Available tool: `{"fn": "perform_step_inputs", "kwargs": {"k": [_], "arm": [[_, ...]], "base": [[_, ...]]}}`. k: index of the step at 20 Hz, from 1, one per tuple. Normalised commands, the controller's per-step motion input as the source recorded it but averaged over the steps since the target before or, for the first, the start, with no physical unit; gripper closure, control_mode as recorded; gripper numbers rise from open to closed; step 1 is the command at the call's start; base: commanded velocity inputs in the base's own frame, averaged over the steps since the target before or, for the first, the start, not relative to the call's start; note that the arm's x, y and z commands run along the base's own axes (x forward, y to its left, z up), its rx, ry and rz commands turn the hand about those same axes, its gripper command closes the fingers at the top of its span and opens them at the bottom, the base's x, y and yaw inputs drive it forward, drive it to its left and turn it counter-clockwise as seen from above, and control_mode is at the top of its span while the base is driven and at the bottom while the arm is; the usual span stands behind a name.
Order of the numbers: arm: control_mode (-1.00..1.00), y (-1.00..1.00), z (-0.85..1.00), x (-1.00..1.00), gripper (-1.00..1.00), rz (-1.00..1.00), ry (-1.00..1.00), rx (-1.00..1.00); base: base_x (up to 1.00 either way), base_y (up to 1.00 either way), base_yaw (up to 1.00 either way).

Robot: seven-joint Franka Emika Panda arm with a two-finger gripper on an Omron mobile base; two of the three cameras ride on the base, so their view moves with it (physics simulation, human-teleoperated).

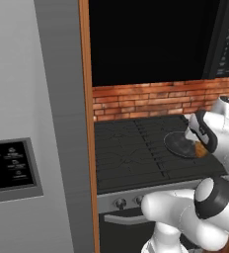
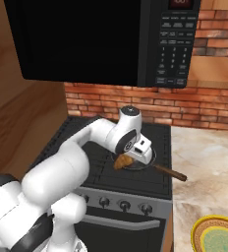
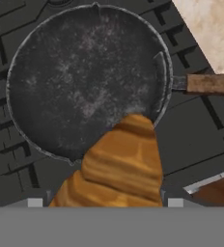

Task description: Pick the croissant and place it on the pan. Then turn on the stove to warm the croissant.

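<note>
Gripper (image 2: 122,162): clamping the croissant (image 3: 115,169) between its fingers, hovering just above the pan (image 3: 85,82), at the near rim.
Croissant: hanging in the grip, off the pan surface; in the hand view, rising from 6 o'clock and overlapping the pan's rim at about 5 o'clock; in the right base view, poking out golden-brown below the hand.
Pan: sitting on the stove (image 2: 135,179), on the right-hand burner; bowl showing dark and speckled in the hand view, bare inside.
Pan handle (image 3: 210,83): pointing toward 3 o'clock in the hand view; in the right base view, running out toward 4 o'clock, its tip reaching past the edge of the stove over the counter.
Stove: lying black and grated under the arm, steel front panel facing the base; backing onto the brick wall (image 2: 194,110).
Knobs (image 2: 104,201): lining up along the steel front, well apart from the gripper.
Counter (image 2: 209,157): spreading beige at 3 o'clock of the stove.
Plate (image 2: 216,236): resting on the counter at the near right, yellow-rimmed, well apart from the pan.
Microwave (image 2: 101,39): hanging dark above the stove.
Fridge (image 1: 32,123): standing grey at 9 o'clock of the stove in the left base view.
</note>
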Motion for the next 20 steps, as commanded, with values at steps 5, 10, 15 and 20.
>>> {"fn": "perform_step_inputs", "kwargs": {"k": [5, 10, 15, 20], "arm": [[-1.00, 0.00, 0.00, 0.32, 1.00, 0.00, 0.00, 0.00], [-1.00, 0.00, -0.11, 0.39, 1.00, 0.00, 0.00, 0.00], [-1.00, 0.00, -0.21, 0.47, 1.00, 0.01, 0.00, 0.00], [-1.00, -0.07, -0.24, 0.43, 1.00, 0.03, 0.00, 0.00]], "base": [[0.00, 0.00, 0.00], [0.00, 0.00, 0.00], [0.00, 0.00, 0.00], [0.00, 0.00, 0.00]]}}
